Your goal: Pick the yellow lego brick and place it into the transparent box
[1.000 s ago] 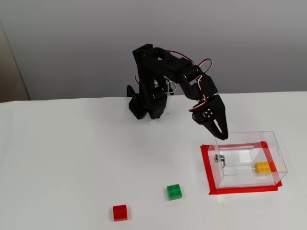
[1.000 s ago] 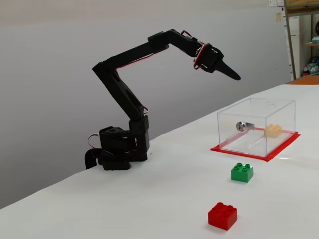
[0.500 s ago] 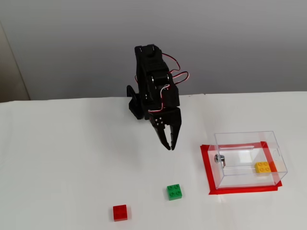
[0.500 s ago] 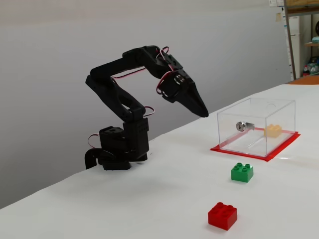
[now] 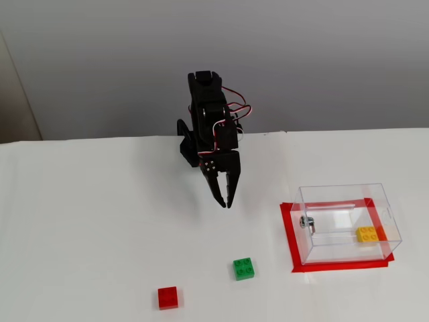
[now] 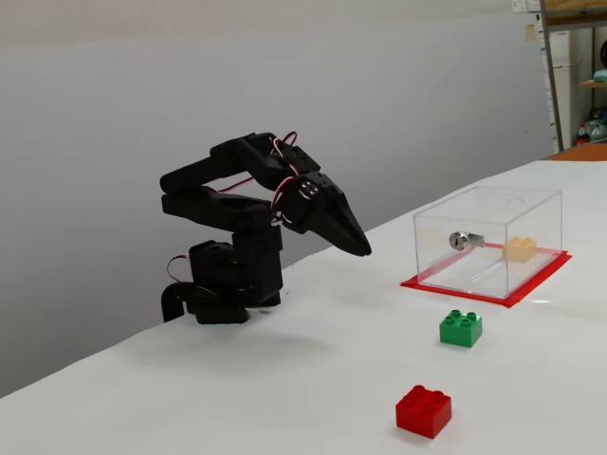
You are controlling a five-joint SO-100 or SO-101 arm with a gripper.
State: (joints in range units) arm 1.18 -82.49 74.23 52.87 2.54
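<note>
Nearest the front edge of the white table (image 5: 87, 228) sits a red brick (image 5: 168, 297), with a green brick (image 5: 243, 268) a little further back and to the right in the higher fixed view; both stand free with bare tabletop all round them. Beyond the green one, to the right, the transparent box (image 5: 348, 223) rests on a rectangle of red tape (image 5: 288, 235), and the yellow lego brick (image 5: 366, 234) lies inside it on the floor near the right wall. A small metal fitting (image 6: 459, 241) shows on the box's left wall. No writing can be read on anything. Further back, the black arm is folded low over its base (image 6: 223, 289), and the gripper (image 5: 226, 201) points down with its fingers together, holding nothing, above bare table and well apart from box and bricks. Behind it stands a plain grey wall (image 5: 322, 60).
</note>
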